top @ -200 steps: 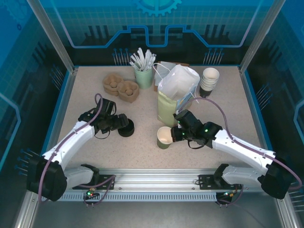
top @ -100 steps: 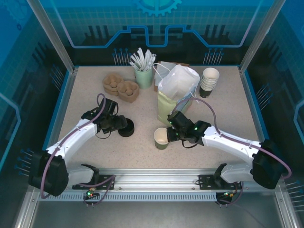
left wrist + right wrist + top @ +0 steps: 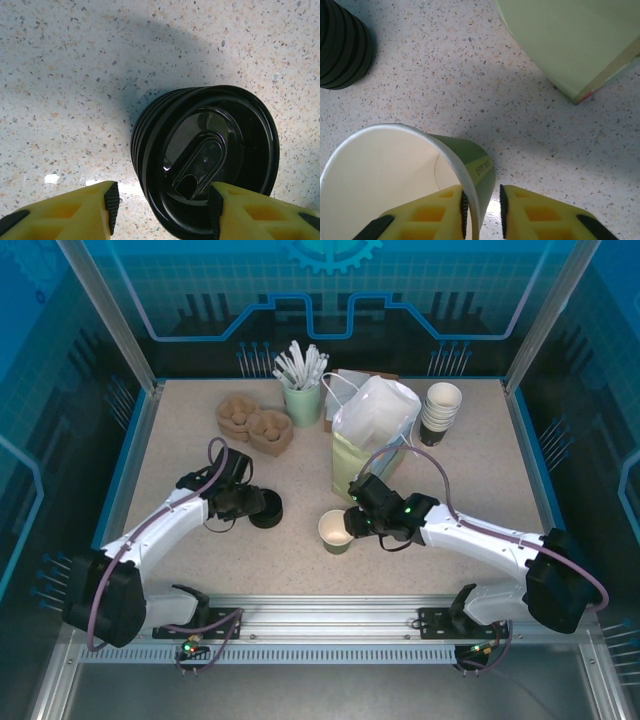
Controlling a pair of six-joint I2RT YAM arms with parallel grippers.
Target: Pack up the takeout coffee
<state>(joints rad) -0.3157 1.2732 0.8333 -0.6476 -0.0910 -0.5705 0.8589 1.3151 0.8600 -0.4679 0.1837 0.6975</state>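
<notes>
Right gripper (image 3: pixel 482 205) shifted one cup (image 3: pixel 395 175) left; left gripper (image 3: pixel 162 205) over one lid stack (image 3: pixel 205 160).

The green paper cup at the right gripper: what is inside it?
The cup looks empty: I see its cream inner wall and one finger of the right gripper, which is open around the rim. That finger hides part of the bottom.

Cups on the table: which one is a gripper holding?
None: the right gripper is open around the wall of the lone green cup at the front. The cup stack at back right and the cup holding sticks stand free.
</notes>
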